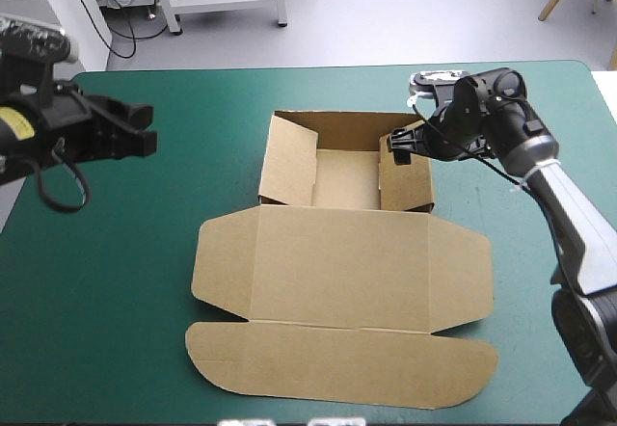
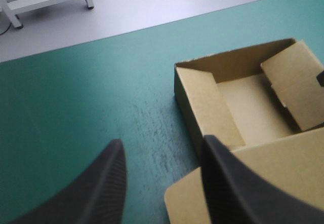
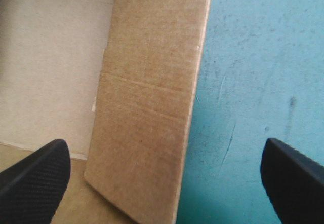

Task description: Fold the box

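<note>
Your left gripper [image 1: 143, 127] hangs with its fingers apart and nothing between them, well off to one side of the box [image 1: 337, 252]. From that wrist, the box [image 2: 253, 107] sits ahead of the gripper [image 2: 162, 140] and past one finger, with bare teal-green table [image 2: 91, 97] ahead of the other.

Your right gripper [image 1: 400, 146] is at the tray's side wall, fingers spread wide and gripping nothing. In its own view the gripper [image 3: 163, 142] straddles that wall of the box [image 3: 147, 107]. One finger is over the tray's inside and the other over the table [image 3: 253, 82] outside. You cannot tell whether either finger touches the board.

The box is an open tray. Its far wall stands upright and both side flaps lean inward. Inside the tray you see only its pale floor and those flaps. The lid lies flat on the table [image 1: 116, 301], its tabs and front flap spread out.
</note>
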Robot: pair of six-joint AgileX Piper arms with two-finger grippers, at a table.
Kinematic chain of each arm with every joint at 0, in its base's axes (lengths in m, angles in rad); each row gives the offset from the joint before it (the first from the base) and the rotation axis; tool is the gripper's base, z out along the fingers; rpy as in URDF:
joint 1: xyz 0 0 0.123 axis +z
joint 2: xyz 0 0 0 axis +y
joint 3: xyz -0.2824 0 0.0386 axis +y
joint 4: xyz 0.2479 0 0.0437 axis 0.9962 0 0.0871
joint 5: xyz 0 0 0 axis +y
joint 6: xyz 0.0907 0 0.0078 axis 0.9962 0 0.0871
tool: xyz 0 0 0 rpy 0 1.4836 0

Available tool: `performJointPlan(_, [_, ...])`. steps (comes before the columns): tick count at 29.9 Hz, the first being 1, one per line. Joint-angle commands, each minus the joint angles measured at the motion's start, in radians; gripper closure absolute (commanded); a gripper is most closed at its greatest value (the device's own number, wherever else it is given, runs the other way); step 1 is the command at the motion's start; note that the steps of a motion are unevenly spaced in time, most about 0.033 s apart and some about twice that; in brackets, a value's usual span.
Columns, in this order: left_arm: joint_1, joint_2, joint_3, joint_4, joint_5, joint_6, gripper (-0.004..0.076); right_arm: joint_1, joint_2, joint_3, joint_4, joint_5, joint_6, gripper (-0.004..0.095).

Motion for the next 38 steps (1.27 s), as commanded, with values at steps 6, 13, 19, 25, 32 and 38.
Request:
performJointPlan(6, [-0.005,-0.259,0.291,0.025,0.047,0.005,0.0732,-0.007,0.095,-0.022,-0.008,-0.062,-0.001,-0.001])
performJointPlan(13, [-0.005,-0.435,0.448,0.026,0.047,0.005,0.0734,-0.007,0.113,-0.022,-0.008,-0.079,-0.028,0.0022])
performJointPlan(19, [-0.005,-0.531,0.508,0.017,0.047,0.005,0.0734,-0.008,0.141,-0.022,-0.006,-0.058,-0.03,0.0119])
performJointPlan(25, [-0.005,-0.559,0.508,-0.011,0.047,0.005,0.0734,-0.008,0.167,-0.022,-0.001,-0.015,-0.03,0.0617])
performJointPlan(32, [-0.005,-0.559,0.508,-0.032,0.047,0.005,0.0734,-0.01,0.154,-0.06,-0.02,-0.019,-0.035,0.0927])
performJointPlan(38, [-0.005,-0.559,0.508,-0.032,0.047,0.005,0.0734,-0.118,0.113,-0.232,-0.045,0.025,-0.094,0.0927])
